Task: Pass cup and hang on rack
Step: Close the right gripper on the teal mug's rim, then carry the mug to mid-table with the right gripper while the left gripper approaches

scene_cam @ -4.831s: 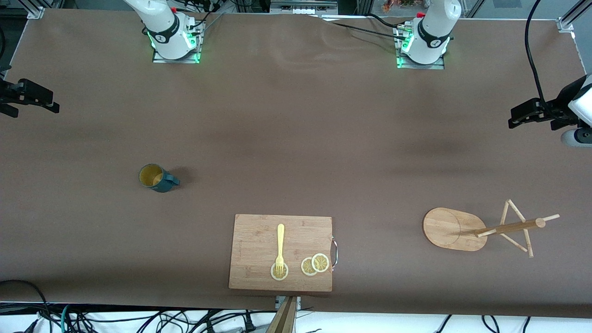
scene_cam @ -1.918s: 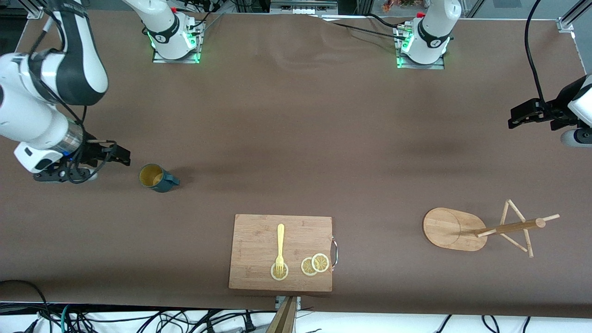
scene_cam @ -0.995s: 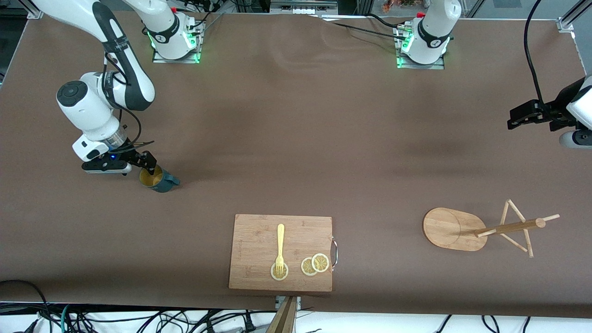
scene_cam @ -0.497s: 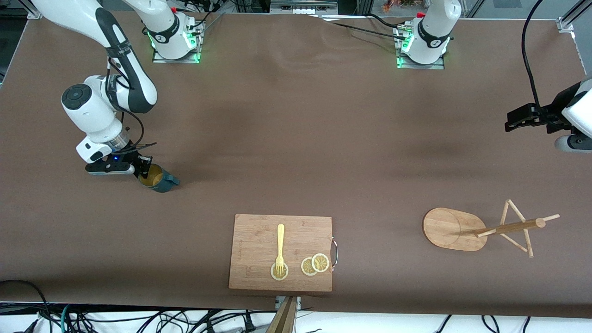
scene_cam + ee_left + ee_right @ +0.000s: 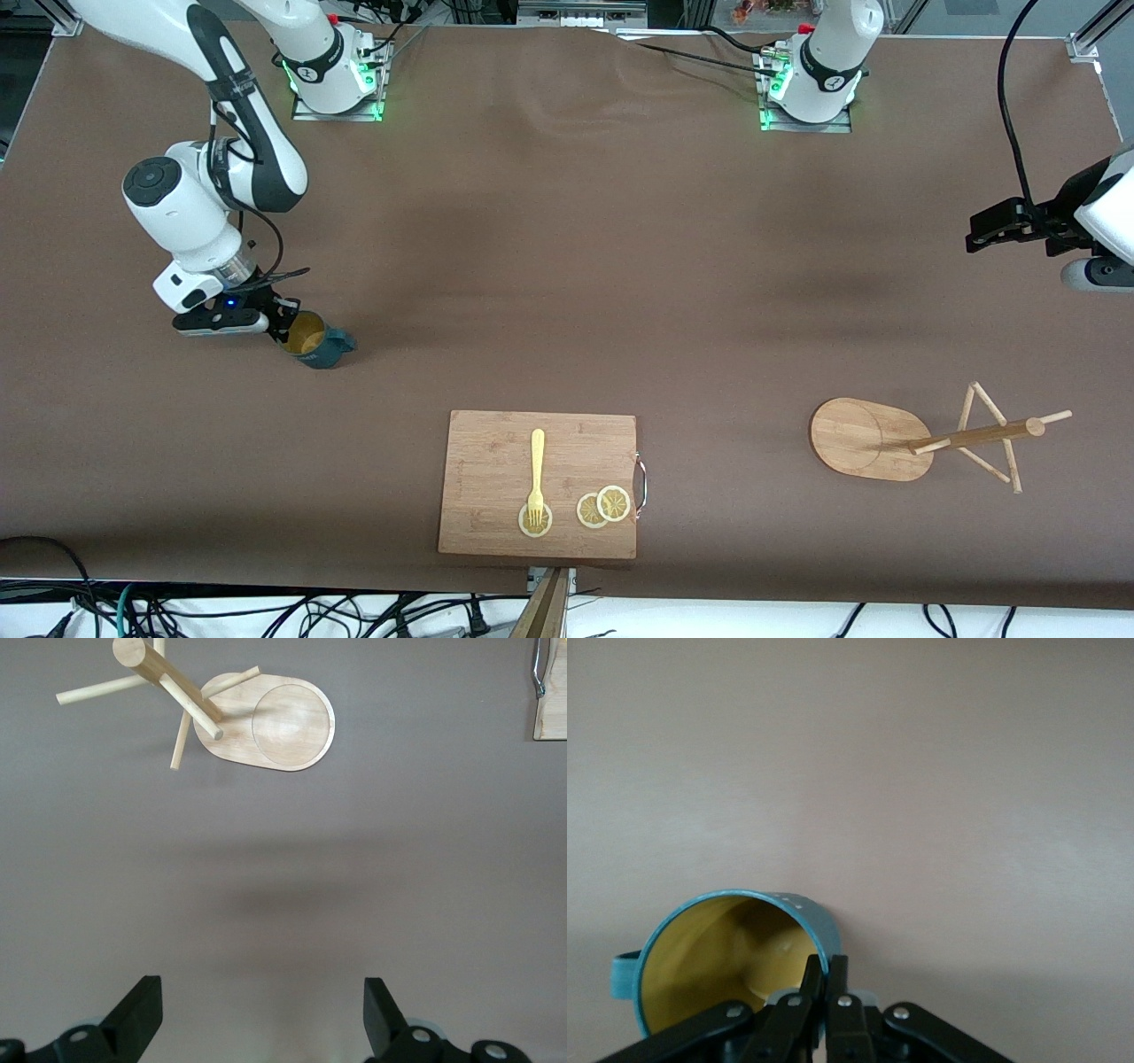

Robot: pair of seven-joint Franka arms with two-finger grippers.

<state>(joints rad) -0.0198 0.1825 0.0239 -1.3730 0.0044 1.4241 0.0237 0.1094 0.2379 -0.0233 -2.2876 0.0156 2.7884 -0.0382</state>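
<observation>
1. Now the right gripper (image 5: 282, 324) pinches the rim of the small dark teal, yellow-lined cup (image 5: 312, 341), seemingly barely lifted, near the tabletop's right-arm edge.
2. Left gripper (image 5: 992, 228) waits open for the handover, high up, short of the wooden pegged rack (image 5: 895, 434).

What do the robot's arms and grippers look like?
Both arms are smooth and white with black bands at the joints and loose black cables. Their bases glow green at the table's edge. The right gripper is black with a small blue light on it. The left gripper is black too, with two flat, pointed fingers.
</observation>
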